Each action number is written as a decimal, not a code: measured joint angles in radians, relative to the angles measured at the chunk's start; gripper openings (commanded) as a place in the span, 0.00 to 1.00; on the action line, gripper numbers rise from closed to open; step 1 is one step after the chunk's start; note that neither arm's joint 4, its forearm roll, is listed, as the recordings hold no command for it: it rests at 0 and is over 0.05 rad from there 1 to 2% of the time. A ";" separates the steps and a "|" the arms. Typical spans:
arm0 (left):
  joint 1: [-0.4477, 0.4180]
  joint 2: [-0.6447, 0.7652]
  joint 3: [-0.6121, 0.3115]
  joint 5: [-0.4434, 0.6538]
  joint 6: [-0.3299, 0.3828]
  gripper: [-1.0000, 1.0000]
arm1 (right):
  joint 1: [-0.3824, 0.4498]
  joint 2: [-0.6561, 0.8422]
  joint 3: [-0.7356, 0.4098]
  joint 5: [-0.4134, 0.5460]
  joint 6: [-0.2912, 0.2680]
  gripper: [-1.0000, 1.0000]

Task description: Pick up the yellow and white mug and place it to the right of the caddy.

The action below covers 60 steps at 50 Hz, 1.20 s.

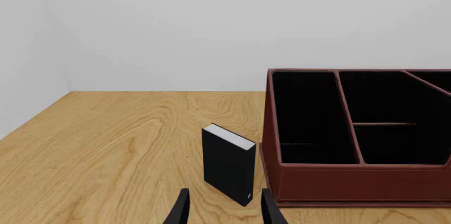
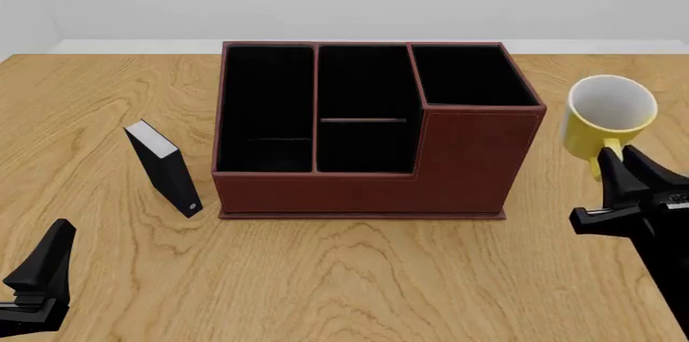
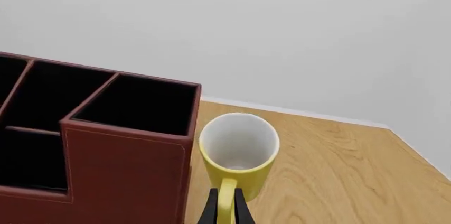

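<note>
Right tool (image 3: 225, 205): fingers nearly closed, pinching the yellow loop handle of the yellow and white mug (image 3: 238, 147) between them. The handle points back toward the tool. Directly ahead of the tool the mug stands upright, white interior visible, mouth open upward. In the front view the same tool (image 2: 627, 171) sits just in front of the mug (image 2: 608, 116), at the near side of it.

Beyond the tool and to its left: the caddy (image 2: 372, 136), reddish-brown, black-lined compartments, its taller section nearest the mug. Mug is just beside the caddy's right end, apart from it by a narrow gap; whether the mug base touches the desk (image 2: 356, 277) cannot be told.

Left tool (image 1: 224, 211): fingers parted wide, holding nothing, low over the desk. Just ahead of it a thin black box (image 1: 228, 163) stands on end, with the caddy's left end (image 1: 352, 139) beside that box.
</note>
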 measured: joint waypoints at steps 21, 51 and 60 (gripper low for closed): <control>0.000 0.000 0.000 0.000 0.000 1.00 | -0.017 0.126 0.018 -0.117 0.011 0.00; 0.000 0.000 0.000 0.000 0.000 1.00 | -0.031 0.316 0.027 -0.280 0.021 0.00; 0.000 0.000 0.000 0.000 0.000 1.00 | -0.034 0.352 0.024 -0.299 0.024 0.00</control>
